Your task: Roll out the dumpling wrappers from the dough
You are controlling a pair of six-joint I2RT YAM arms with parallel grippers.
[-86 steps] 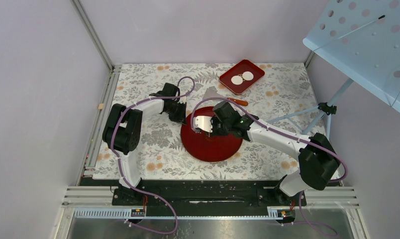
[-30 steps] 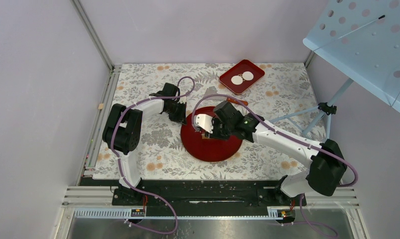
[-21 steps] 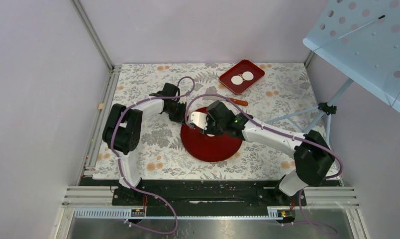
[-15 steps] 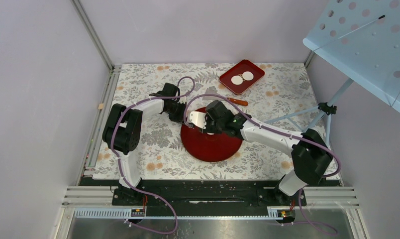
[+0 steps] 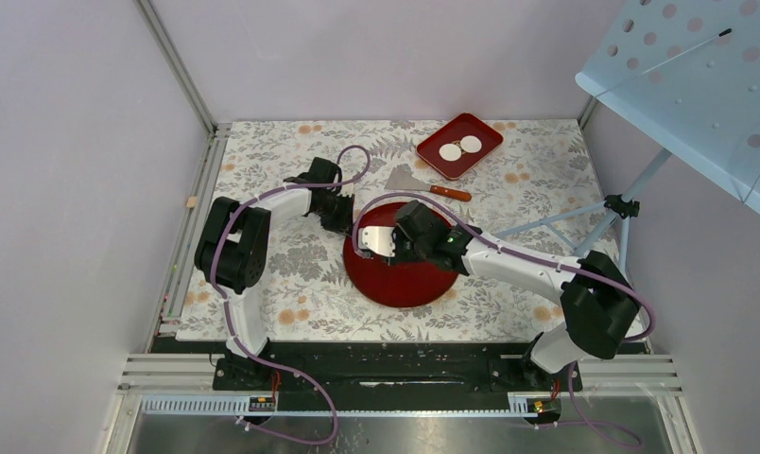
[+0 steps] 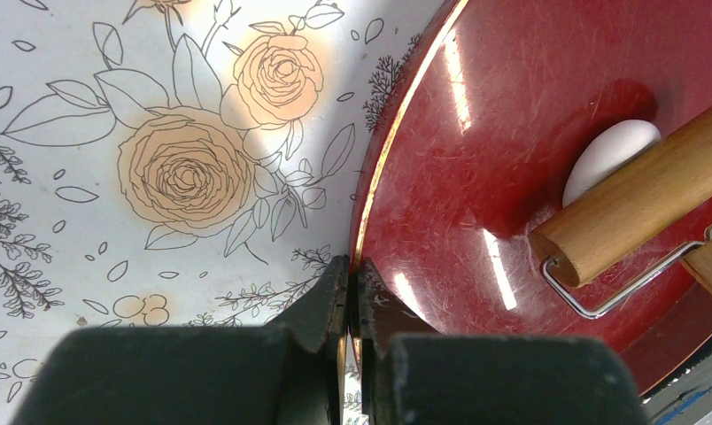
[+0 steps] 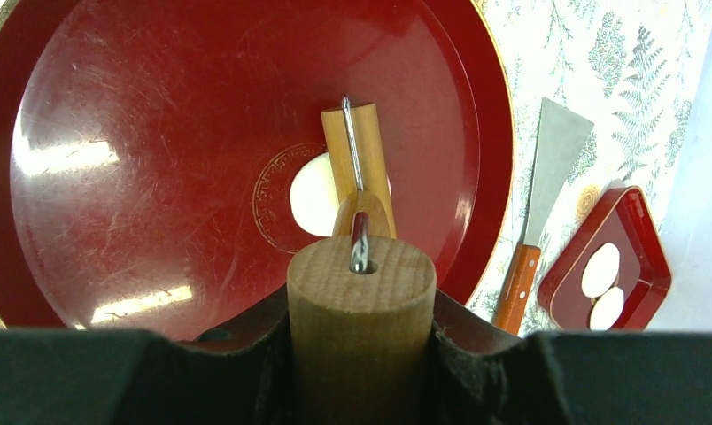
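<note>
The left gripper (image 6: 351,274) has its two jaws pressed tight together. They pinch the gold edge of the red plate (image 6: 512,106) on its left side.

The right gripper (image 7: 361,329) has its jaws partly open, and they squeeze the round wooden handle (image 7: 361,288) of a little roller (image 7: 357,150). A bent wire joins the handle to the roller.

The roller lies on the dough (image 7: 313,197). The dough is a small white lump in the middle of the red plate, and part of it is hidden under the roller. From the left wrist the dough (image 6: 611,149) peeks out from behind the roller (image 6: 640,199).

The plate sits on a table cloth (image 5: 282,274) with flowers on it. Behind the plate lies a scraper (image 7: 552,168) with a metal blade and an orange handle. Past the scraper there is a small red tray (image 7: 643,243). Two dumpling wrappers (image 7: 600,270) lie flat in the tray, touching each other. They are thin white rounds.
</note>
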